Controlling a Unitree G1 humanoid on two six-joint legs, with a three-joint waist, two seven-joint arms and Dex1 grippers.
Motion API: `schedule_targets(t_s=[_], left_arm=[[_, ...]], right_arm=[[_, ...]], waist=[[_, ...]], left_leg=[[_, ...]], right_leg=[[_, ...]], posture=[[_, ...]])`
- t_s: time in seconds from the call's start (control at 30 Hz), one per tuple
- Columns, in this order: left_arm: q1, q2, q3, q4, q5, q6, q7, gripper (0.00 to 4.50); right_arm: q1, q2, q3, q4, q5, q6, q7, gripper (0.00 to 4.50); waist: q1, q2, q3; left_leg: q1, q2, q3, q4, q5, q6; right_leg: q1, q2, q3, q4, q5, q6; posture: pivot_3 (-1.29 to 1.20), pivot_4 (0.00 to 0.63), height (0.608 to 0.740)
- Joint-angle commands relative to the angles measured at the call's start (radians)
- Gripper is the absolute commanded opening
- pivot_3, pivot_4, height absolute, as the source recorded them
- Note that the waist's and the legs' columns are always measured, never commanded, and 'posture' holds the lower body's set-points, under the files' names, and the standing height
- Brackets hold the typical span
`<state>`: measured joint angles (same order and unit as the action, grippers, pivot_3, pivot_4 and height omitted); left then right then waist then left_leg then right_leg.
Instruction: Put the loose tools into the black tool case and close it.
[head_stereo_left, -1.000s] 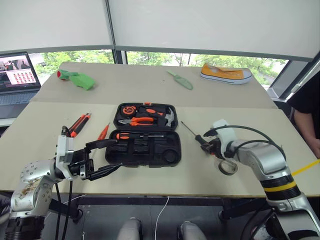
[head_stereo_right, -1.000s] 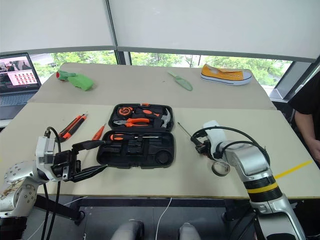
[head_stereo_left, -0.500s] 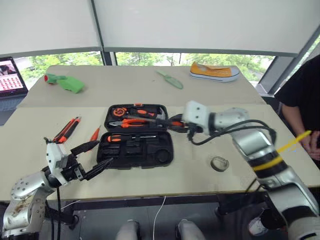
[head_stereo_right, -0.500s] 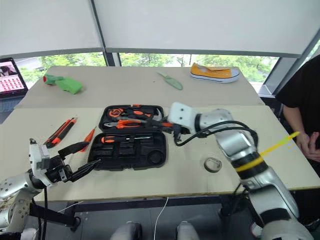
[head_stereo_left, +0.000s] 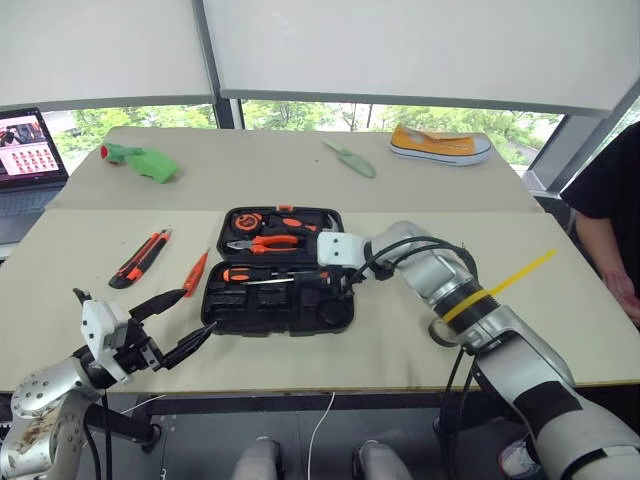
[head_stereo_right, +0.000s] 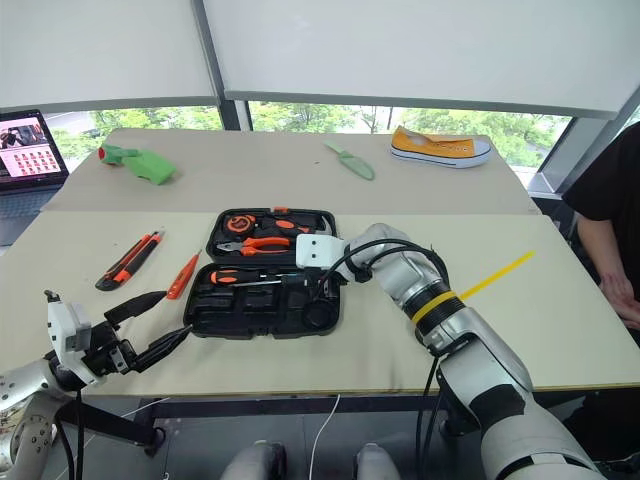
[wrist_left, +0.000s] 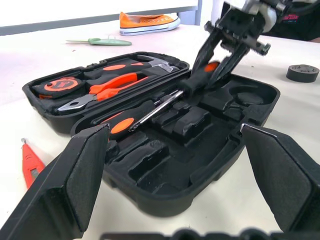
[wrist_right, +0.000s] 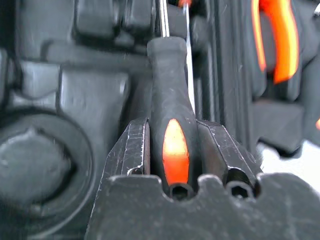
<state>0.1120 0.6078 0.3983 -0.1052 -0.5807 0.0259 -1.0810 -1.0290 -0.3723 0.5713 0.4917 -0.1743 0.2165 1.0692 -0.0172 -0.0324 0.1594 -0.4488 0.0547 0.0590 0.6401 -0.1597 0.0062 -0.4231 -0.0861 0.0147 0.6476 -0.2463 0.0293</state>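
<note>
Left wrist view frames the black tool case (wrist_left: 165, 150), which lies open on the table (head_stereo_left: 560, 300), its lid half holding pliers (wrist_left: 107, 85) and a tape measure (wrist_left: 60, 86) while the near half shows moulded slots, several of them unfilled. The right gripper (wrist_left: 225, 62) is seen over the far end of the near half, its two black fingers (wrist_right: 136, 150) pinched on the handle of a screwdriver (wrist_right: 172, 120) with an orange inset; the steel shaft is angled down into the case beside a second screwdriver (wrist_left: 132, 117) that is already seated in a slot. In the left eye view the right gripper (head_stereo_left: 318, 283) is placed over the right end of the case, its arm reaching in from the right. The left gripper (head_stereo_left: 180, 322) is held above the table's near edge, just left of the case, with its fingers (wrist_left: 85, 170) spread wide and nothing between them. Two loose tools are left on the table to the left of the case: a small orange screwdriver (head_stereo_left: 196, 272) just beside it and an orange-and-black utility knife (head_stereo_left: 140, 258) farther out. A roll of tape (wrist_left: 303, 73) rests on the table to the right of the case. On the far table a green trowel-shaped tool (head_stereo_left: 350, 159), a yellow shoe (head_stereo_left: 440, 146) and a green object (head_stereo_left: 140, 160) are laid, with a laptop (head_stereo_left: 30, 165) at the far left.
</note>
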Motion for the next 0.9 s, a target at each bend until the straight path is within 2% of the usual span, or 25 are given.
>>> schedule_targets(t_s=[0.03,0.17,0.2,0.27,0.37,0.43,0.53,0.57,0.6,0.67,0.87,0.9], left_arm=[[-0.016,0.015,0.009,-0.030,-0.016,-0.007,-0.001,4.50],[-0.024,0.017,0.009,-0.028,-0.016,-0.005,-0.001,4.50],[-0.025,0.017,0.009,-0.029,-0.016,-0.005,-0.001,4.50],[-0.028,0.018,0.008,-0.027,-0.015,-0.005,-0.001,4.50],[-0.039,0.018,0.007,-0.019,-0.014,-0.006,0.000,4.50],[-0.040,0.018,0.008,-0.018,-0.015,-0.007,0.001,4.50],[-0.043,0.013,0.006,-0.008,-0.009,-0.012,0.002,4.50],[-0.042,0.011,0.005,-0.007,-0.007,-0.013,0.002,4.50],[-0.042,0.010,0.004,-0.006,-0.006,-0.014,0.003,4.50],[-0.042,0.007,0.001,-0.007,-0.004,-0.014,0.007,4.50],[-0.039,0.008,-0.004,-0.002,0.006,-0.016,0.016,4.50],[-0.040,0.011,-0.002,0.002,0.009,-0.017,0.016,4.50]], right_arm=[[-0.018,0.011,-0.017,-0.007,-0.022,0.057,0.009,1.02],[-0.007,0.011,-0.028,-0.019,-0.029,0.087,0.001,1.02],[-0.005,0.009,-0.032,-0.025,-0.025,0.082,0.006,2.02],[-0.003,0.009,-0.048,-0.033,-0.015,0.059,0.003,2.57],[-0.010,-0.019,-0.125,-0.106,0.097,-0.020,0.117,3.66],[-0.016,-0.033,-0.155,-0.118,0.131,-0.053,0.154,3.66],[-0.012,0.017,-0.235,-0.089,0.230,-0.112,0.169,3.66],[-0.002,0.041,-0.246,-0.079,0.245,-0.121,0.157,3.09],[0.010,0.067,-0.252,-0.064,0.247,-0.116,0.132,2.91],[0.028,0.110,-0.257,-0.021,0.240,-0.128,0.090,2.27],[0.058,0.196,-0.219,0.201,0.168,-0.175,0.010,0.12],[0.055,0.203,-0.211,0.243,0.152,-0.180,0.002,0.03]], waist=[[-0.001,0.000,0.000],[-0.001,0.000,0.000],[-0.001,0.000,0.000],[0.002,0.000,0.000],[0.003,0.000,0.000],[0.002,0.000,0.000],[0.001,0.000,0.000],[-0.001,0.000,0.000],[-0.004,0.000,0.000],[-0.006,0.000,0.000],[0.000,0.000,0.000],[0.001,0.000,0.000]], left_leg=[[0.000,0.000,0.000,0.000,0.000,0.000],[0.001,0.000,0.000,0.000,0.000,0.000],[0.001,0.000,0.000,0.000,0.000,0.000],[0.001,0.000,0.000,0.000,0.000,0.000],[0.000,0.000,0.000,0.000,0.000,0.000],[0.000,0.000,0.000,0.000,0.000,0.000],[0.000,0.000,0.000,-0.001,0.000,0.000],[0.001,0.000,0.000,-0.001,0.000,0.000],[0.001,0.000,0.000,-0.001,0.000,0.000],[0.002,0.002,0.000,-0.001,0.000,0.000],[0.002,0.003,0.001,-0.001,0.000,-0.001],[0.002,0.003,0.001,-0.001,0.001,-0.002]], right_leg=[[0.000,0.000,0.000,0.000,0.000,0.000],[0.001,0.000,0.000,0.000,0.000,0.000],[0.001,0.000,0.000,0.000,0.000,0.000],[0.001,0.000,0.000,0.000,0.000,0.000],[0.001,0.000,0.000,0.000,0.000,0.000],[0.000,0.000,0.000,0.000,0.000,0.000],[0.001,0.000,0.000,0.000,0.000,0.000],[0.001,0.000,0.000,0.000,0.000,0.000],[0.001,0.000,0.000,0.000,0.000,0.000],[0.001,0.002,0.000,0.000,0.001,-0.001],[0.001,0.003,0.000,0.000,0.001,-0.002],[0.001,0.003,0.000,0.000,0.001,-0.002]], posture=[[0.00,0.150,0.740],[0.00,0.150,0.740],[0.00,0.150,0.740],[0.00,0.150,0.740],[0.00,0.150,0.740],[0.00,0.150,0.740],[0.00,0.150,0.740],[0.00,0.150,0.740],[0.00,0.150,0.740],[0.00,0.150,0.740],[0.00,0.150,0.740],[0.00,0.150,0.740]])
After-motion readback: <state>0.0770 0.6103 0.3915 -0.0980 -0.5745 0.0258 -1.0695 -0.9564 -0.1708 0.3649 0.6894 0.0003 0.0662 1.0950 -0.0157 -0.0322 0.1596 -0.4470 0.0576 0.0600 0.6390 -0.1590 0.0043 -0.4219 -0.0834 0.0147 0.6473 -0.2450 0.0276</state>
